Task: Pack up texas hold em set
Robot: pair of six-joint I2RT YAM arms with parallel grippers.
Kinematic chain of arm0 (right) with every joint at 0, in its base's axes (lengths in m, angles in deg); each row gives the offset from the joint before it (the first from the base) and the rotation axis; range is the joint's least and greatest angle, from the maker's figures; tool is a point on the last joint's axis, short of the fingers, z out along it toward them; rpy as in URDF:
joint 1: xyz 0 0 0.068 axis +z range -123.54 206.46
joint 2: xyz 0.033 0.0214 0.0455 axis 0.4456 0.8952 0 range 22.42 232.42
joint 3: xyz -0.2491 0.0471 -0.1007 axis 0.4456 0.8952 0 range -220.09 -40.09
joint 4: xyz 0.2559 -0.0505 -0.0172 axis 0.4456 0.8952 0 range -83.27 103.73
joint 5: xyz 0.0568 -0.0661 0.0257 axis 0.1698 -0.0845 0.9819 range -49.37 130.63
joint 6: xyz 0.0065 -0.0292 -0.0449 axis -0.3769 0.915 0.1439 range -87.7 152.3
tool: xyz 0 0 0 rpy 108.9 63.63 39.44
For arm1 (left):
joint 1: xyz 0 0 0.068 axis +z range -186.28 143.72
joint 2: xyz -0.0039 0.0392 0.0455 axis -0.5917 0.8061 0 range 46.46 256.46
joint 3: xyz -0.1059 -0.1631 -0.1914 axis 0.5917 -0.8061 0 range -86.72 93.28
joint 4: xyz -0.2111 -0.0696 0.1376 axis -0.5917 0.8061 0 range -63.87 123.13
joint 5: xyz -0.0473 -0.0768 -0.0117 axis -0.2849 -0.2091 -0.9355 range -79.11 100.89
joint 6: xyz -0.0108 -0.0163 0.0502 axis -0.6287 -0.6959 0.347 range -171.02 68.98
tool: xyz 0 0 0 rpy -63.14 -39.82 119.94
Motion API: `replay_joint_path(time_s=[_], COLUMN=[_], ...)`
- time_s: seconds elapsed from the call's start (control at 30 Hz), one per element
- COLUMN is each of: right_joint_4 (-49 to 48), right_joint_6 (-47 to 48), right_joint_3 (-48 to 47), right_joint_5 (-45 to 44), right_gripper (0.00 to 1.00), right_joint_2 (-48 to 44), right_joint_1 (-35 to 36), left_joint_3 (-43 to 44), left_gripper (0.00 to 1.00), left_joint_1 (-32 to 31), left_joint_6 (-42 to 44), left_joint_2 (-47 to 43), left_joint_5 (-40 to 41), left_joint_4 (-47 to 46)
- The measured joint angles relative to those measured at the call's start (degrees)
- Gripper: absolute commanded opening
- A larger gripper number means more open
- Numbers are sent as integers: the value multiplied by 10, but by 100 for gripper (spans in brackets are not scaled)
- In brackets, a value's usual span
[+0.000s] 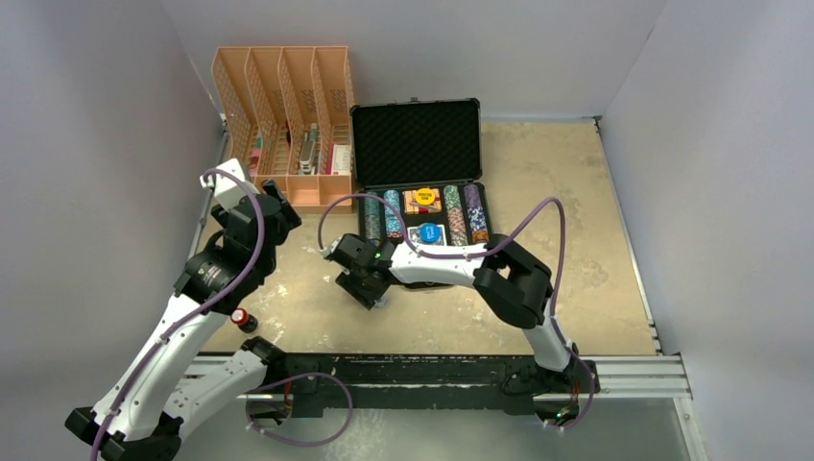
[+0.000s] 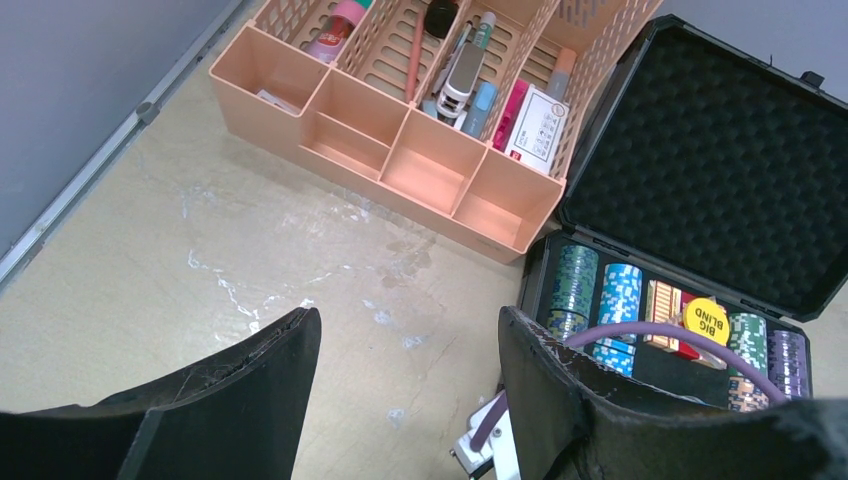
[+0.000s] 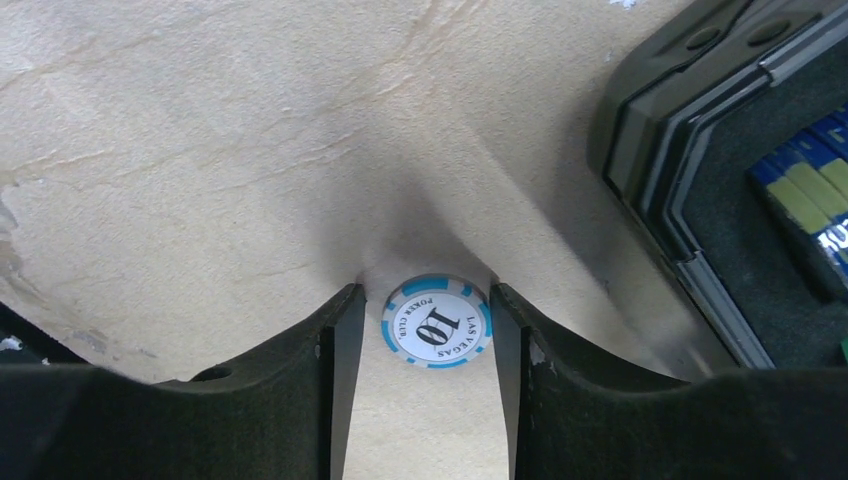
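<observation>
The black case (image 1: 417,142) stands open, foam lid up, and also shows in the left wrist view (image 2: 720,150). Its tray holds rows of poker chips (image 1: 395,213), a red card deck (image 1: 422,201), a blue deck (image 1: 429,233) and a yellow "Big Blind" button (image 2: 708,318). One light-blue and white "10" chip (image 3: 436,323) lies flat on the table, in front of the case corner (image 3: 650,150). My right gripper (image 3: 425,300) is open and low over the table, its fingertips either side of that chip. My left gripper (image 2: 408,320) is open and empty above bare table.
An orange slotted organiser (image 1: 283,115) with pens and small items stands left of the case, against the back wall. A small red-and-black bottle (image 1: 242,317) stands by the left arm. Grey walls close in the left, back and right sides.
</observation>
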Motion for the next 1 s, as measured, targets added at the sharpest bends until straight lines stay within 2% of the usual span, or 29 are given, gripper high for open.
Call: replay_joint_path(time_s=[0.17,0.27,0.63,0.87,1.0], right_joint_4=[-24,-23,9,13,13], right_joint_6=[9,13,28,39,37], right_joint_3=[27,38,9,10,10], right_joint_5=[1,2,7,8,3], right_gripper=[57,53,49,32,31], right_joint_2=[-19,-28,-9,2,2], right_joint_1=[3,3,-1,-2,-3], left_joint_3=[-2,-9,-16,-16,-16], left_gripper=[65,65,65,65,65], left_joint_1=[0,0,0,0,0], left_joint_6=[0,0,0,0,0], left_joint_2=[-2,-4,-7,-17,-19], left_joint_5=[0,0,0,1,2], left_joint_4=[0,0,-1,-1,-1])
